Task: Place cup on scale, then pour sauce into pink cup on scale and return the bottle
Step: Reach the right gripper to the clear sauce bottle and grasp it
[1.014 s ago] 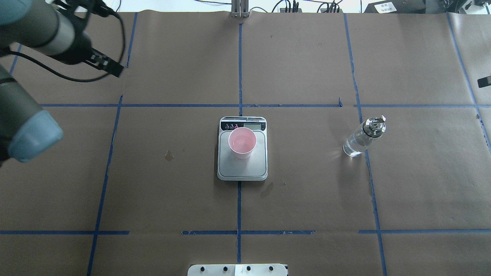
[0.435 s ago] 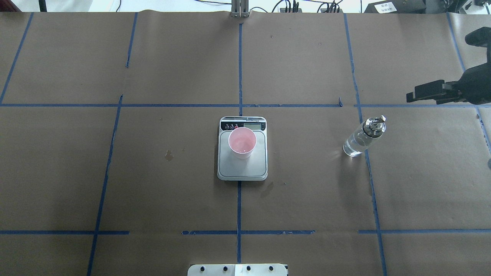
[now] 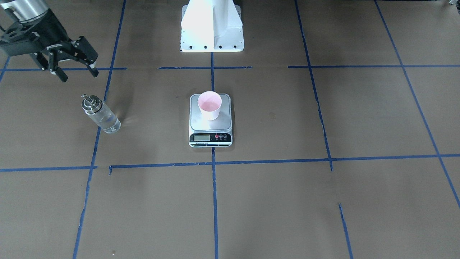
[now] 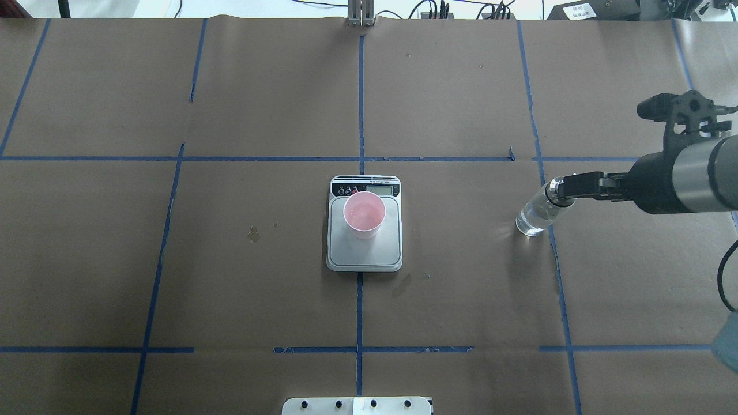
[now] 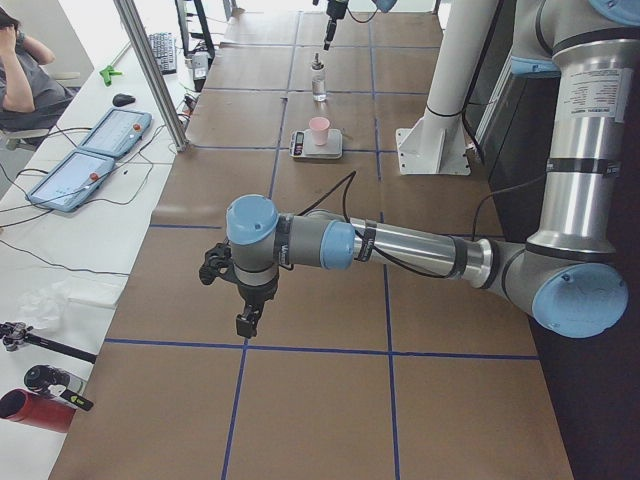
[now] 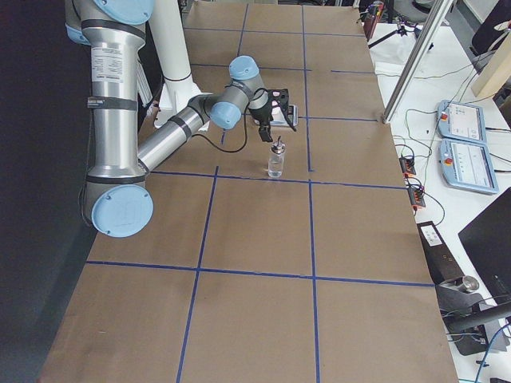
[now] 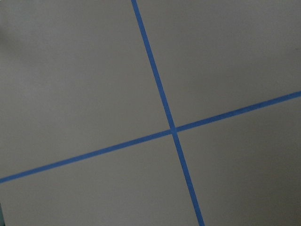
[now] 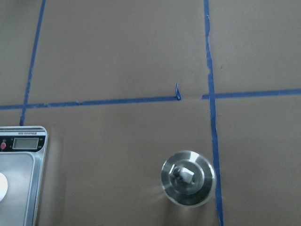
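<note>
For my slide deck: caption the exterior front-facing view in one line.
Open right gripper hovers near the standing bottle; the pink cup sits on the scale.

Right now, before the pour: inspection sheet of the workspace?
Surface: table, brown paper with a blue tape grid, small stain.
Job's things: cup upright on scale; bottle upright, capped, on the robot's right.
Clutter: nothing seen.
Tools: right tool open, above bottle, not gripping; left tool far off, state unclear.
Cables: black cable by left arm; cables at far edge.
Surroundings: person, tablets on side bench.
</note>
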Robot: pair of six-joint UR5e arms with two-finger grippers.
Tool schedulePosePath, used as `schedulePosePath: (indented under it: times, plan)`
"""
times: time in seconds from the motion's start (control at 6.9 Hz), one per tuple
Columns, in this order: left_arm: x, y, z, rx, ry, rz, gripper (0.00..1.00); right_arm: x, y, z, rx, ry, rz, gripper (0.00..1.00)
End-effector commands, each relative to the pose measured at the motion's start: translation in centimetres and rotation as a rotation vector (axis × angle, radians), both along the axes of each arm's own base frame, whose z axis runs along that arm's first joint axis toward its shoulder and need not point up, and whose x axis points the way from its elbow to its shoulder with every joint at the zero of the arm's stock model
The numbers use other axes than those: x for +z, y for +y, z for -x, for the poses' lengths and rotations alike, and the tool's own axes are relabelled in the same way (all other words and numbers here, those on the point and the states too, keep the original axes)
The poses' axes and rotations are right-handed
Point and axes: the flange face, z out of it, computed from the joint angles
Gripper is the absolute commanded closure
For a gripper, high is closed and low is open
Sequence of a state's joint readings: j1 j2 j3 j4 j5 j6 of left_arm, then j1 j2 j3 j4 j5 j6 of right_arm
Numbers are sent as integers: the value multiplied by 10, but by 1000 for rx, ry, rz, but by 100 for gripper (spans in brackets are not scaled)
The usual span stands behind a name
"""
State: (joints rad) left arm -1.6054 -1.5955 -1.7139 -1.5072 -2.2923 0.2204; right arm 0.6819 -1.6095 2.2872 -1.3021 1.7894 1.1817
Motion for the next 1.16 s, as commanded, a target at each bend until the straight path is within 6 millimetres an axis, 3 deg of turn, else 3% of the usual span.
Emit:
schedulePosePath:
  times: [0.0,0.14,0.29,0.43,0.58,0.87,1.01]
  plan:
    - [3,5,0,-1,9,5,0,14,65,73,110,101,-97,0]
    - [5,6,0,-1,10,8,0,24,73,88,143,120,-160,0]
    - [9,12,0,-1,14,13,0,51,68,105,175,134,-194,0]
    - [9,12,0,-1,14,11,0,95,59,125,201,113,-243,0]
    - [8,11,-2,2,27,11,0,124,54,134,191,86,-285,0]
    - [8,11,-2,2,27,11,0,136,48,137,226,119,-316,0]
    - [7,11,-2,2,27,9,0,135,35,128,243,136,-336,0]
